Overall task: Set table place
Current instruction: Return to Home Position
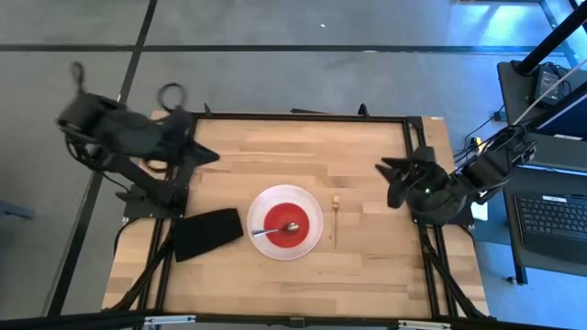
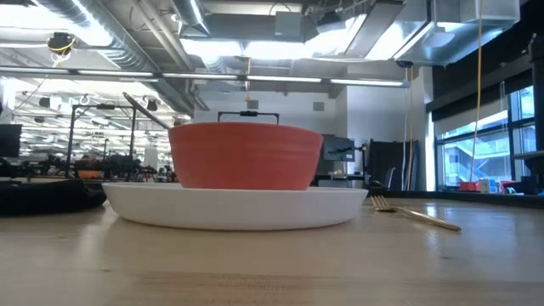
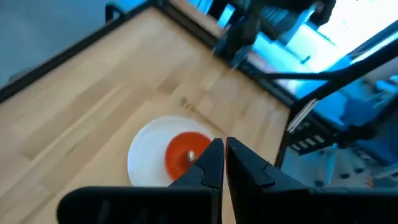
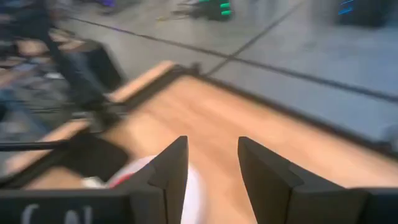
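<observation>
A round white plate (image 1: 312, 206) lies on the light-wood table (image 1: 275, 156), near the middle. A red bowl (image 1: 292, 215) stands on the plate, with a silver spoon (image 1: 275, 230) in it, its handle over the bowl's rim. A slim fork (image 1: 336, 220) lies flat on the table to the plate's right. The plate (image 2: 238, 204), bowl (image 2: 245, 155) and fork (image 2: 416, 214) also show in the low view. My left gripper (image 3: 224, 155) is shut and empty, above the table's far left part (image 1: 209, 154). My right gripper (image 4: 212, 163) is open and empty, above the right edge (image 1: 390, 179).
A black folded cloth (image 1: 207, 233) lies flat on the table to the plate's left. A thin black frame (image 1: 303, 116) edges the table. Equipment stands beyond the right edge (image 1: 550, 197). Bare wood lies along the far and near sides.
</observation>
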`<state>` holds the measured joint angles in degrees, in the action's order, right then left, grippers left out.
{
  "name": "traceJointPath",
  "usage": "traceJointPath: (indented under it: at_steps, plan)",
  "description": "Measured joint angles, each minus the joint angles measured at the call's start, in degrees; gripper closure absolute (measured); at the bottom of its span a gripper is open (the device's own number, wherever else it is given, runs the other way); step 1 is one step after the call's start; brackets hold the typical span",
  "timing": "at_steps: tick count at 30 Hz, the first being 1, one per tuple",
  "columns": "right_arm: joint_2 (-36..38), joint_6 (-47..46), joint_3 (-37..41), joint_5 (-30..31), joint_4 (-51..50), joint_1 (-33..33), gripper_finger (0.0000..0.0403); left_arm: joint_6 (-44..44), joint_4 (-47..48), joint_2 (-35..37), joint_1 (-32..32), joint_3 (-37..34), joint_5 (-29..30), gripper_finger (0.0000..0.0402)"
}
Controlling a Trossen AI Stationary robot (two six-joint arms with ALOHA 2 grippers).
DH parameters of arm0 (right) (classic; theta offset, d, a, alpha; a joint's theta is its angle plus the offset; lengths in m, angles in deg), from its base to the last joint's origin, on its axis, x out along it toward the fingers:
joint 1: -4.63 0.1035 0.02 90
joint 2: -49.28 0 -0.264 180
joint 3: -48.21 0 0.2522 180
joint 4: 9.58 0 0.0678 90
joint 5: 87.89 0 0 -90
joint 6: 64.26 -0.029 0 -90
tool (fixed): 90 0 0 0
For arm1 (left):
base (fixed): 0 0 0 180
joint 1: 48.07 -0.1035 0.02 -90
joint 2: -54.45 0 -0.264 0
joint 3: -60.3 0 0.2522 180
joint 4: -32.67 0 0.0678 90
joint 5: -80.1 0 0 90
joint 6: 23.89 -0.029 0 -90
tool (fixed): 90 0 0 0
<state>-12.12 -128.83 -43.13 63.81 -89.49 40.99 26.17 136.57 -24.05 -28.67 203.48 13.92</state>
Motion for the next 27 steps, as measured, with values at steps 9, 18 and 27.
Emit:
traceJointPath:
  at_steps: [9, 18, 27]
  plan:
    - [7.92, 37.87, 17.53, -24.61, 50.23, -14.23, 0.0258, -5.25, -0.16, 8.32, 6.58, -6.57, 10.01, 0.0376]
    - [14.32, 41.88, 24.50, -38.05, 53.79, -29.20, 0.0258, -0.66, -3.30, 16.53, 6.69, -24.25, 9.75, 0.0366]
    - [16.79, 40.81, 25.05, -38.87, 49.30, -29.24, 0.0258, -9.15, -32.27, 26.97, 9.52, -51.05, 9.31, 0.0380]
